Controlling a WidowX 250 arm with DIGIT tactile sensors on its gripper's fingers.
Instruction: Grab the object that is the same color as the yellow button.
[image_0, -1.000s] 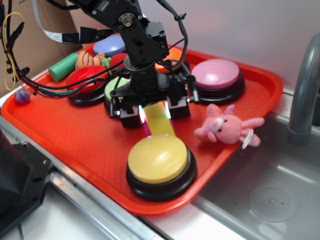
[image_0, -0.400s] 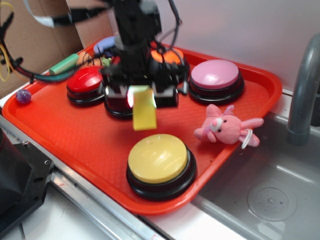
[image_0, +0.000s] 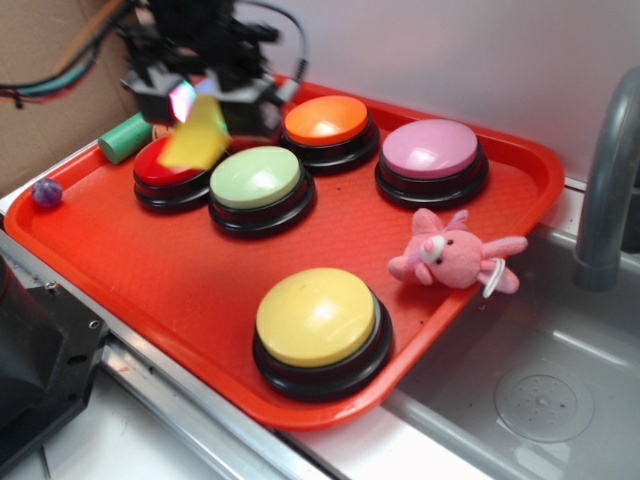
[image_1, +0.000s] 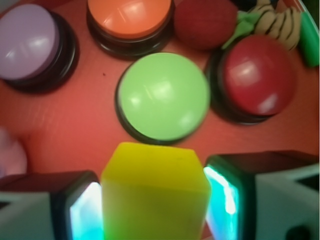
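My gripper (image_0: 205, 105) is shut on the pale-yellow block (image_0: 197, 138) and holds it in the air near the light-green button. In the wrist view the block (image_1: 156, 192) fills the gap between the two glowing fingers (image_1: 86, 216), and the gripper (image_1: 155, 212) looks down on the light-green button (image_1: 164, 96). The yellow button (image_0: 316, 316) sits on its black base near the tray's front edge, well away from the gripper.
On the orange-red tray (image_0: 150, 270) also stand a light-green button (image_0: 257, 178), an orange button (image_0: 325, 120) and a pink button (image_0: 431, 148). A pink plush rabbit (image_0: 450, 255) lies at the right. A green cylinder (image_0: 126, 137) and purple ball (image_0: 46, 191) sit left. A sink and faucet (image_0: 605, 180) are right.
The gripper has risen from the tray with the yellow block and swung back and to the left, still near the light-green button.
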